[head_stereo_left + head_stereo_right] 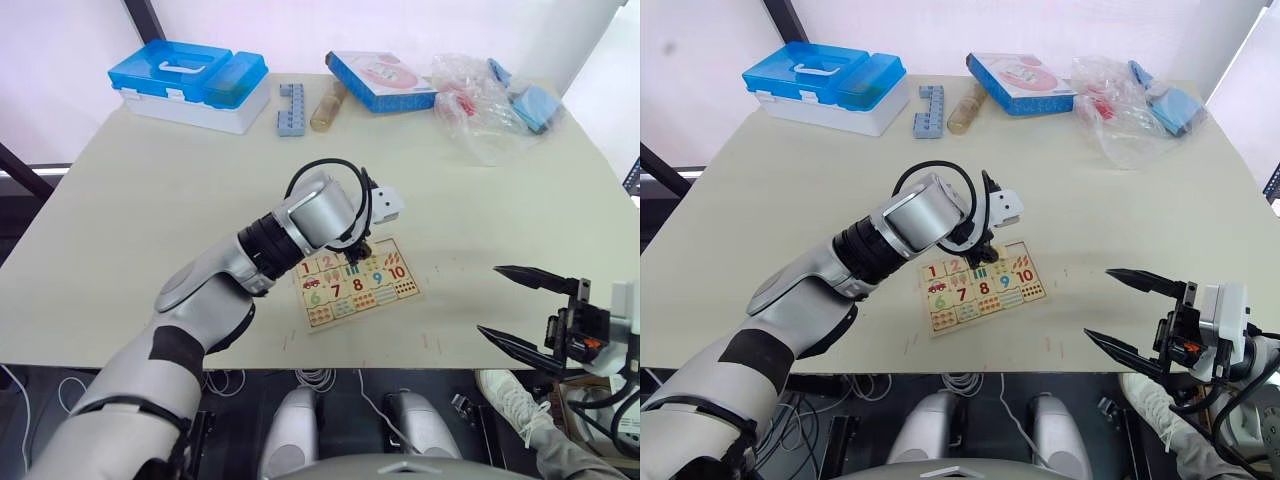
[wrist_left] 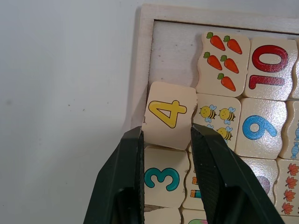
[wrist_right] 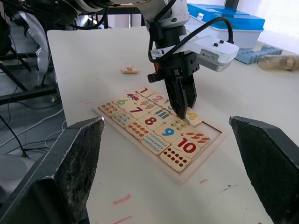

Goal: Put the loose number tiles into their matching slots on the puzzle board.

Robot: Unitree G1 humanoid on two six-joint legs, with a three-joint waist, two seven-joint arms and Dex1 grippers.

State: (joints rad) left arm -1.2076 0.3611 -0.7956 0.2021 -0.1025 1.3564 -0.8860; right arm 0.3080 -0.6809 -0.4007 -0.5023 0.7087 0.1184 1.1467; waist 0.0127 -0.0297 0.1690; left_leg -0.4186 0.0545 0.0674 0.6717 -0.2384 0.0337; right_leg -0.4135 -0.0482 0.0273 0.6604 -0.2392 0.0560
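Currently left gripper (image 2: 166, 140) pinches the yellow 4 tile (image 2: 169, 114), tilted over its slot at 3 o'clock of the 3 tile (image 2: 163, 179); level it, press down, then release. Right gripper (image 1: 520, 310) gapes wide, empty.

The flat pale wooden puzzle board with a raised rim (image 1: 358, 283) lies near the front edge of the cream rectangular table (image 1: 150, 220), with bare tabletop on every side of it. The left gripper's two black fingers (image 2: 161, 179) stand upright over the board's top row, pinching the yellow-4 wooden tile (image 2: 169, 114), tilted, at the bare recess (image 2: 173, 56) beside the carrot tile, so that arm blocks the way in from the robot's left. The blue-lidded plastic case (image 1: 190, 84), grey toothed block (image 1: 290, 108), blue-edged box (image 1: 380, 80) and crumpled clear bag (image 1: 490, 105) line the far edge, well apart from the board; a small loose tile (image 3: 129, 70) lies on the table beyond the board in the right wrist view, and the right gripper (image 1: 520, 310), jaws wide apart, hangs off the front right corner.
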